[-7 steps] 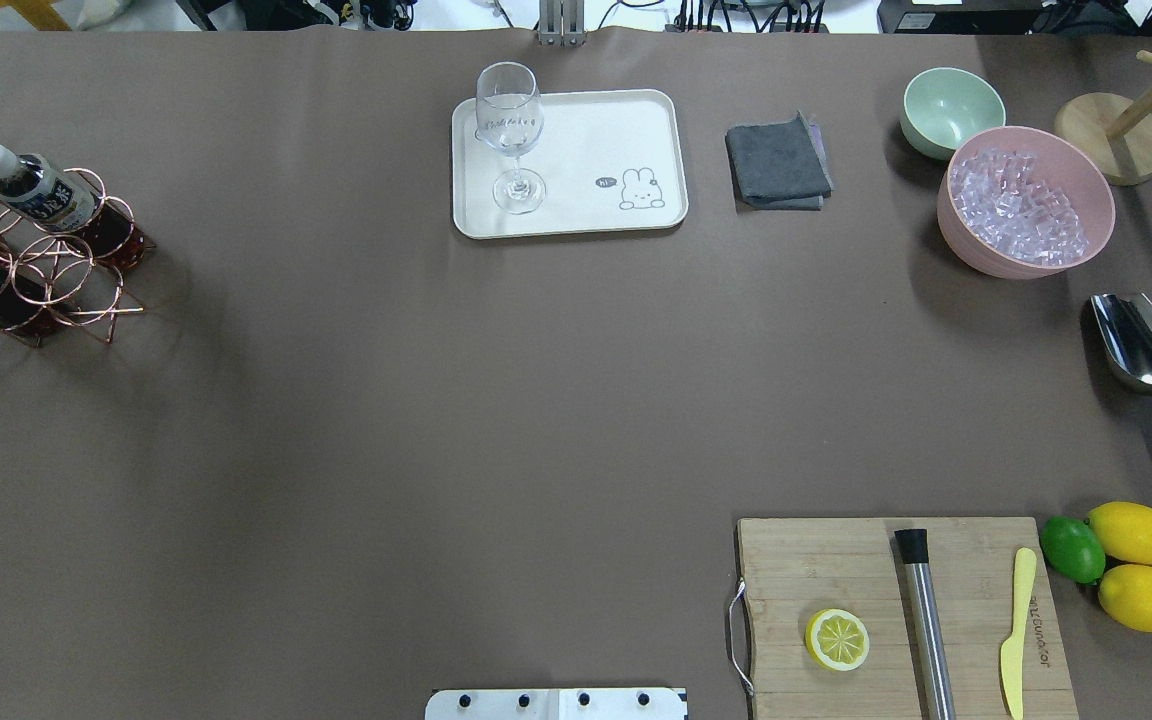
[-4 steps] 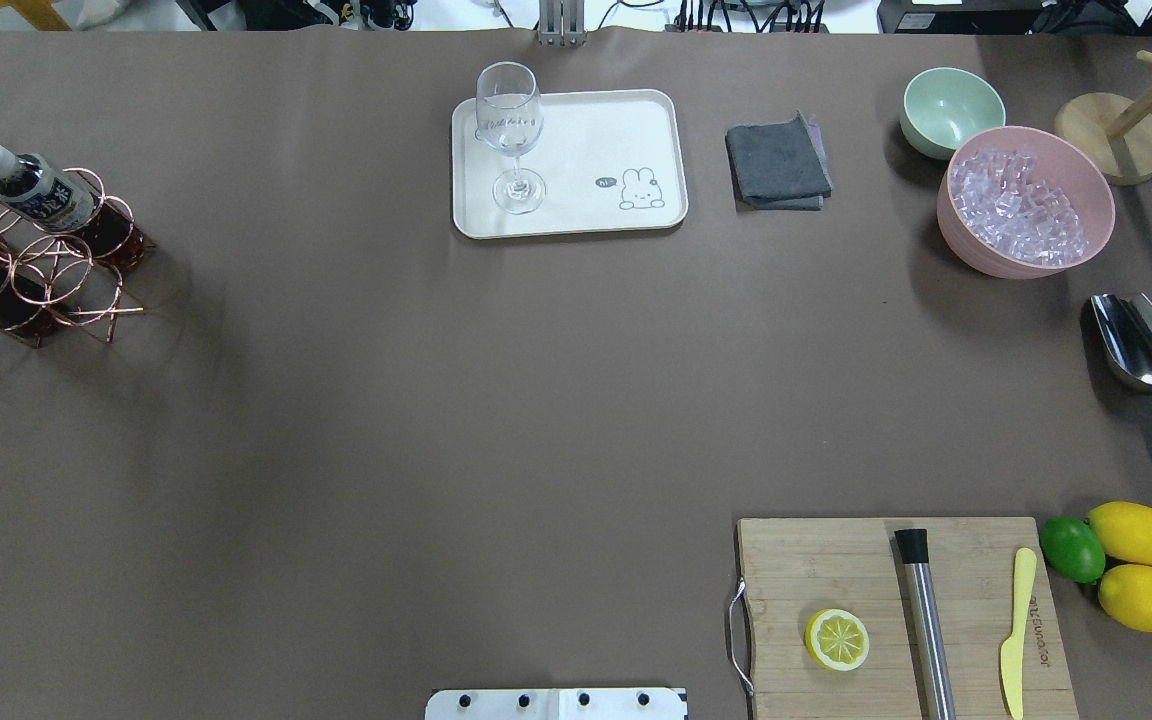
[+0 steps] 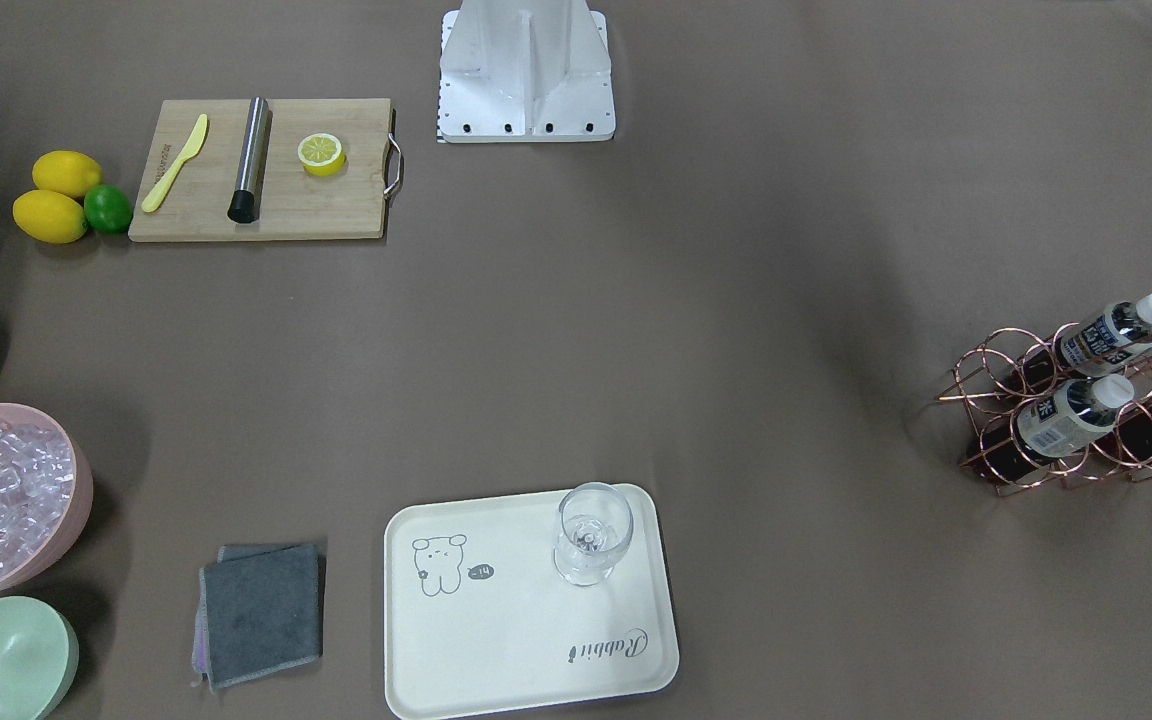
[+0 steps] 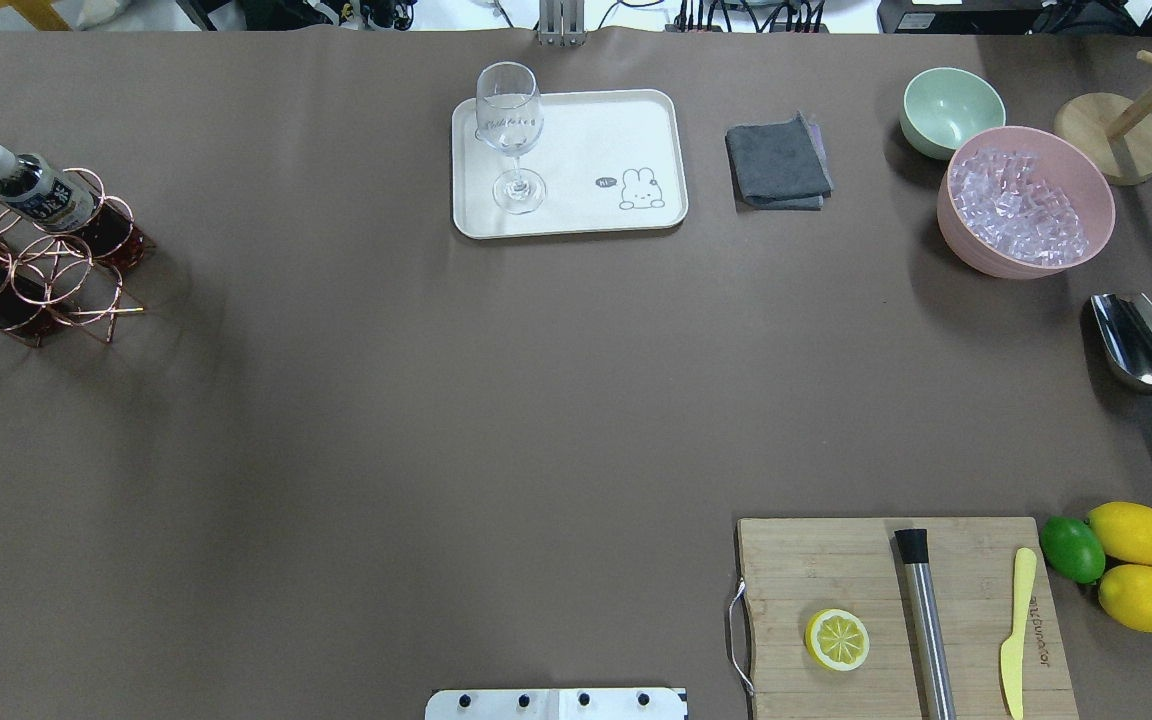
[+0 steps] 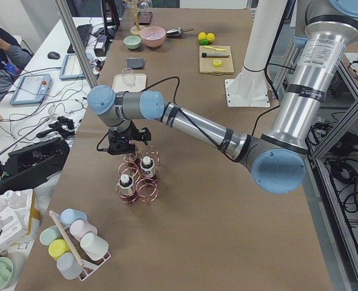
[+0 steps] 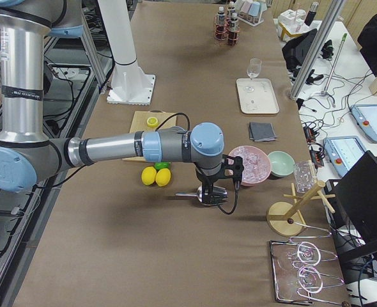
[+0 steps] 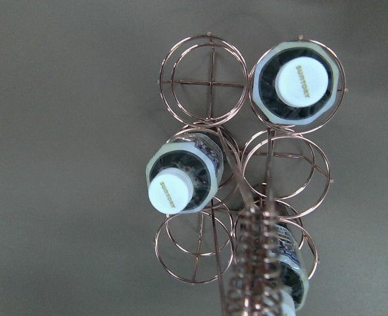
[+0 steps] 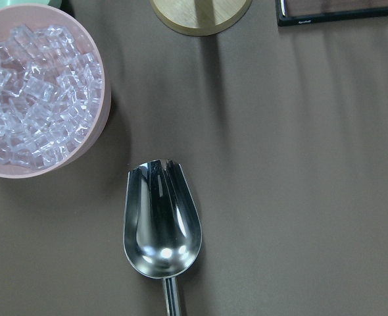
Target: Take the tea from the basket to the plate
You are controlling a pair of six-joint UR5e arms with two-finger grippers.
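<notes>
Left gripper point(image 5: 123, 148) hovering above the basket point(image 5: 136, 187), tea not yet gripped.
Whether its jaws stand wide or narrow cannot be told. In the wrist view one tea bottle point(image 7: 181, 178) sits near centre, with others at one and five o'clock, the last under the coiled handle point(image 7: 256, 263). The centre one looks easiest: drop straight, grip below the cap point(image 7: 170, 191), lift straight out. The left arm stretches long, wrist turned down. The plate point(image 4: 576, 120) lies at the table's point(image 4: 436, 400) twelve o'clock overhead. The right gripper point(image 6: 215, 189) hangs over a scoop point(image 8: 161, 224), its opening equally unclear.
</notes>
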